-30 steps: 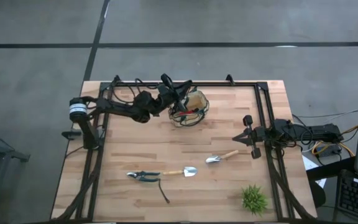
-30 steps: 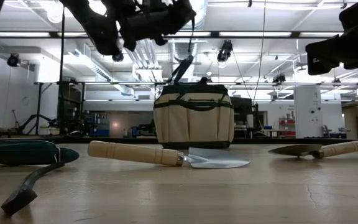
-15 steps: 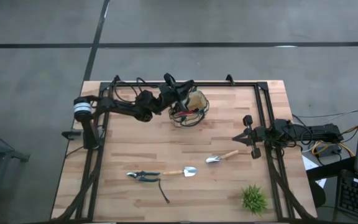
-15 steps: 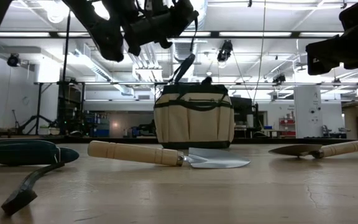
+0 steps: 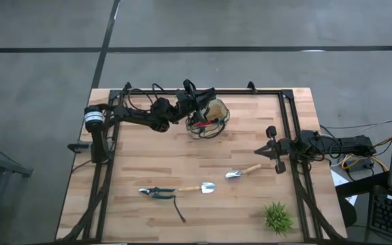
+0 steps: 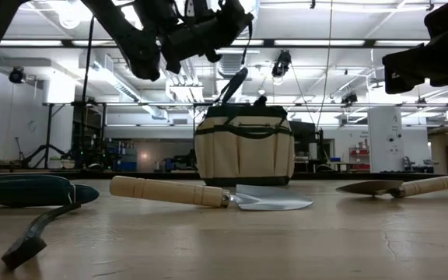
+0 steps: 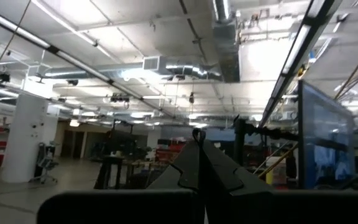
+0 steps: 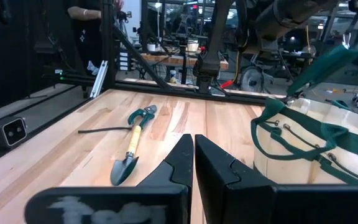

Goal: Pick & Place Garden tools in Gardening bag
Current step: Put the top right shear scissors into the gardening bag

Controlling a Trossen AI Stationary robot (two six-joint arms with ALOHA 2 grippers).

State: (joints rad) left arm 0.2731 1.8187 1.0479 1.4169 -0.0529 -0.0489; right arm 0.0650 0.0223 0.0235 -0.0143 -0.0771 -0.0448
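Note:
The tan gardening bag (image 5: 208, 119) with dark green trim stands at the table's far middle. A dark green strap is pulled up from it. My left gripper (image 5: 203, 95) hovers shut on the strap above the bag's far-left rim, and it also shows in the low view (image 6: 228, 19). One trowel (image 5: 197, 188) lies beside the green-handled pruners (image 5: 156, 192) near the front. A second trowel (image 5: 242, 171) lies right of the middle. My right gripper (image 5: 259, 151) waits shut and empty at the right, well above the table.
A green spiky plant (image 5: 278, 218) stands at the front right corner. A dark strap-like piece (image 5: 180, 212) lies in front of the pruners. A black frame (image 5: 203, 90) runs round the table's far and side edges. Bare wood lies between the bag and the trowels.
My left gripper has gone a little toward the table's right edge, above the bag, and has stayed shut.

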